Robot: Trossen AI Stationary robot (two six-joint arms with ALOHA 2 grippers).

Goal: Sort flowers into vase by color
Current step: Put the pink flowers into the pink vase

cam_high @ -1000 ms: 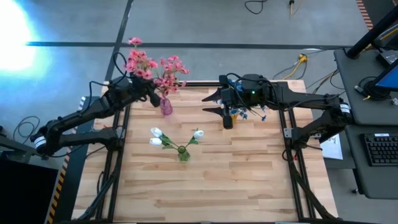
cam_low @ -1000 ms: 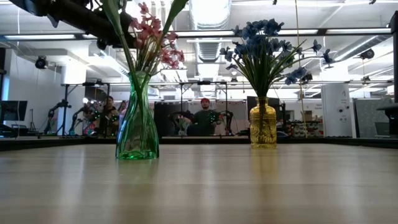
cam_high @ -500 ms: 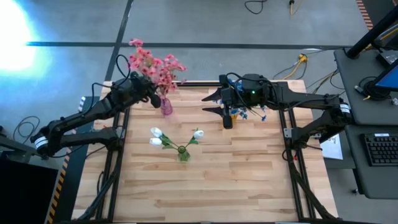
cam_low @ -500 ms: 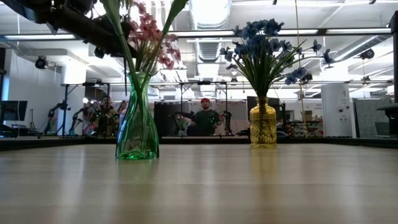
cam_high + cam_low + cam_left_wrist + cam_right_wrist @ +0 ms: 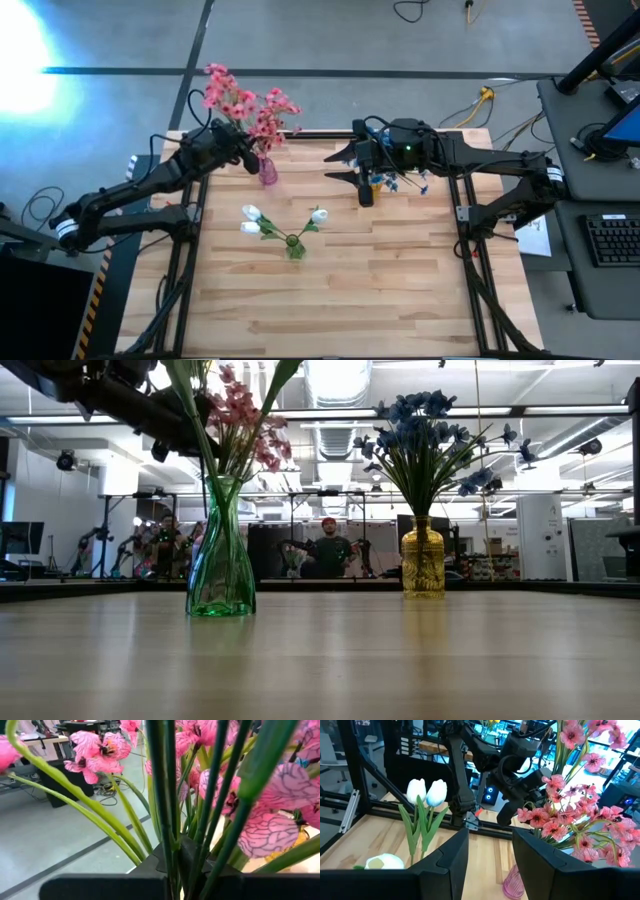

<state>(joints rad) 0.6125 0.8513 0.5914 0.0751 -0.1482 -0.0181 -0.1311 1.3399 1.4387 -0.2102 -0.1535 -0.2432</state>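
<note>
High view: the pink flowers (image 5: 245, 105) are seen standing in the pink vase (image 5: 268, 171) at the far left part of the wooden table (image 5: 400, 290), their blossoms leaning out past the table's far edge. Their green stems (image 5: 170, 810) are pinched by the left gripper (image 5: 243, 152), whose fingers are pressed together just beside the vase mouth; in the left wrist view the stems are shown running up between the dark fingers (image 5: 150, 870), with veined pink petals filling the frame. Nearer the table's middle, in front of the pink vase, the white flowers (image 5: 262, 222) are held in a green vase (image 5: 295, 247). To the right of the pink vase, at the same far edge, the blue flowers (image 5: 400, 183) are partly covered by the right gripper (image 5: 345, 167), which is held above them with its fingers spread and nothing between them. In the low view the blue flowers (image 5: 425, 435) are shown upright in a yellow vase (image 5: 423, 560), well apart from the green vase (image 5: 221, 555), behind which the pink blossoms (image 5: 245, 425) appear. People (image 5: 325, 550) are visible in the room beyond the table.
</note>
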